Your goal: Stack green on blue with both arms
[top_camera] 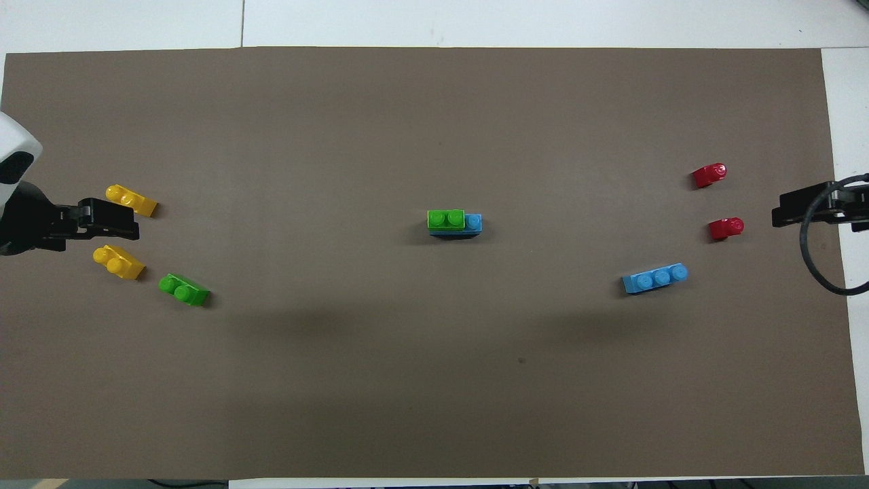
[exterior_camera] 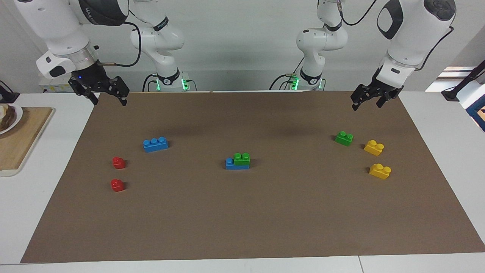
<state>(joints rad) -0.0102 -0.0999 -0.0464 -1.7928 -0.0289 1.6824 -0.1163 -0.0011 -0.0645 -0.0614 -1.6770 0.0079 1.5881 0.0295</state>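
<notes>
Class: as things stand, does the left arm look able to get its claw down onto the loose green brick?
Probably yes. The left claw hangs open in the air, and the loose green brick lies alone on the brown mat, apart from the yellow bricks, with nothing on top.
</notes>
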